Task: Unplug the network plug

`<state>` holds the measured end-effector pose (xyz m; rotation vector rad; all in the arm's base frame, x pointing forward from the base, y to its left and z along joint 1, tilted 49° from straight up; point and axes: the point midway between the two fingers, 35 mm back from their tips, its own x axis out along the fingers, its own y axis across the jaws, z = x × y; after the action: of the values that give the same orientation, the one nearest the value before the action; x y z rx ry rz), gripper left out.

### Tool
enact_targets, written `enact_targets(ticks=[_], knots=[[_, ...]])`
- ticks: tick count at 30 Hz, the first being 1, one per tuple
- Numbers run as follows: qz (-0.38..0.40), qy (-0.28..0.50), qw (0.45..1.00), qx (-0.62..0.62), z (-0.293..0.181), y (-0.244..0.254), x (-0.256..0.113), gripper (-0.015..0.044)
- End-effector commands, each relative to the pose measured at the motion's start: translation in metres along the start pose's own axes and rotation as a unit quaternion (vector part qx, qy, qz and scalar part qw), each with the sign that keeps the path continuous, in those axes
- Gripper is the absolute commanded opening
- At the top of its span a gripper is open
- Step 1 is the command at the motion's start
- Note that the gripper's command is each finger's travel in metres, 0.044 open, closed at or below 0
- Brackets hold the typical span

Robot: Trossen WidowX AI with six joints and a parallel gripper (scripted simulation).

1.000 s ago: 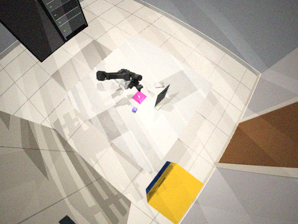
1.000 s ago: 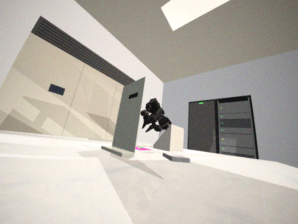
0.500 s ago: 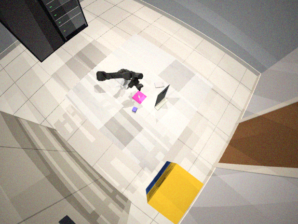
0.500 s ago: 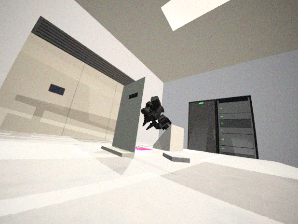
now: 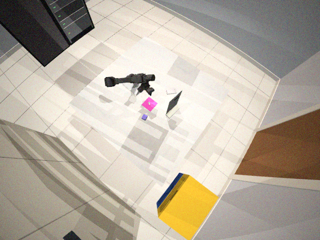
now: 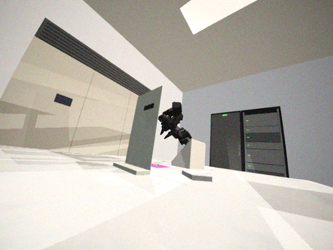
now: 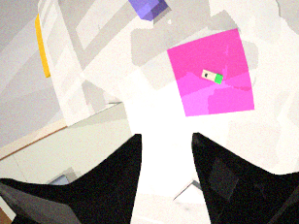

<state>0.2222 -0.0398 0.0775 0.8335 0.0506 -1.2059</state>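
The plug (image 5: pixel 149 103) (image 6: pixel 155 164) (image 7: pixel 212 77), pale with a green end, lies on the magenta marked square (image 5: pixel 153 107) (image 6: pixel 162 166) (image 7: pixel 194 101), inside its edges and out of the socket. My gripper (image 5: pixel 144 93) (image 6: pixel 163 136) (image 7: pixel 167 139) is open, with nothing between its dark fingers. It hangs in the air above the table, to one side of the square, and is apart from the plug. The upright grey panel (image 5: pixel 174 103) (image 6: pixel 143 134) stands on its foot beside the square. Its socket is not clearly visible.
A small purple cube (image 5: pixel 144 117) (image 7: pixel 148 8) lies near the square. A flat, low box (image 5: pixel 171 91) (image 6: pixel 198 175) lies near the panel. A server rack (image 5: pixel 75 20) (image 6: pixel 261 143) and a yellow cabinet (image 5: pixel 189 207) stand farther off.
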Motion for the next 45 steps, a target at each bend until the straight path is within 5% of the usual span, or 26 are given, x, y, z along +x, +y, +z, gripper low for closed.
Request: enact_targets(ticks=[1, 21, 32, 45], knots=[[0.001, 0.000, 1.000, 0.004, 0.000, 0.007, -0.009, 0.0156], [0.014, -0.014, 1.000, 0.009, 0.010, 0.032, -0.053, 0.0156], [0.014, -0.014, 1.000, 0.009, 0.010, 0.032, -0.053, 0.0440], [0.014, -0.014, 1.000, 0.009, 0.010, 0.032, -0.053, 0.0440]])
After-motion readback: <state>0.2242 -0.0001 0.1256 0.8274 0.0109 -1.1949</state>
